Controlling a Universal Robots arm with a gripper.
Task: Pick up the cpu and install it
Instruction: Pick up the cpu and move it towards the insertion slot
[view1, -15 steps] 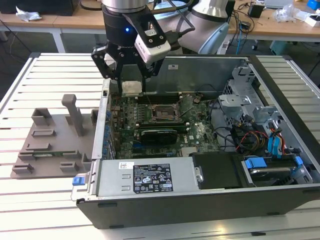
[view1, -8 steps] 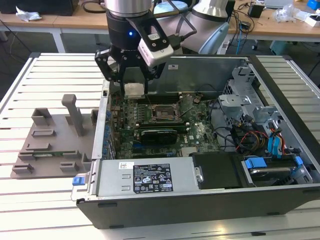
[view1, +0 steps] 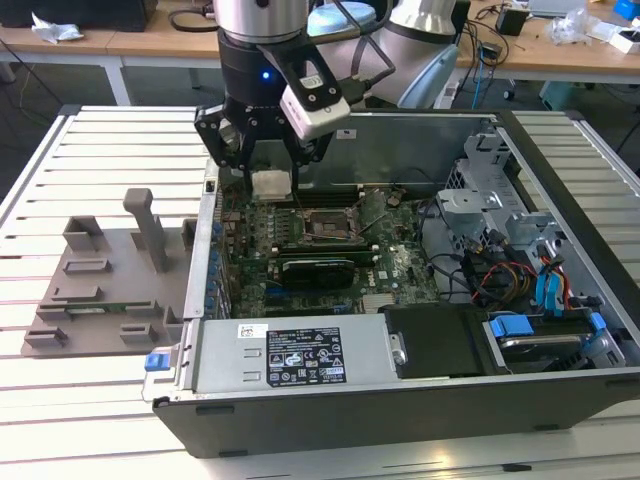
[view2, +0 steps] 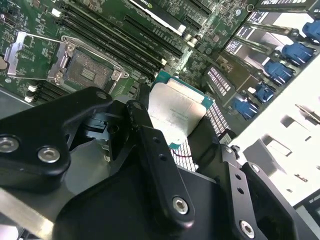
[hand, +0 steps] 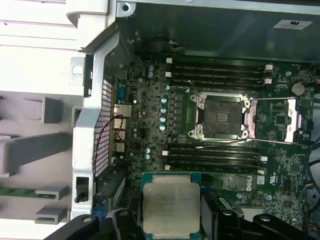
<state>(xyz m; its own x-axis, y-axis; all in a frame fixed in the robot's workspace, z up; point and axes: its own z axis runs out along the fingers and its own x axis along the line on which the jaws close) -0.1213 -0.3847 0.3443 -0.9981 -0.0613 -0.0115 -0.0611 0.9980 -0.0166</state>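
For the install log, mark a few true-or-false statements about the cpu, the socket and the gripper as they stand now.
1. The gripper holds the cpu between its fingers. True.
2. The cpu sits seated in the socket. False: the socket is empty, and the cpu is held over the board, apart from it.
3. The socket's metal bracket is swung open. True.
4. The grey fixture plate lies inside the computer case. False: it lies outside the case, to the exterior view's left of it.
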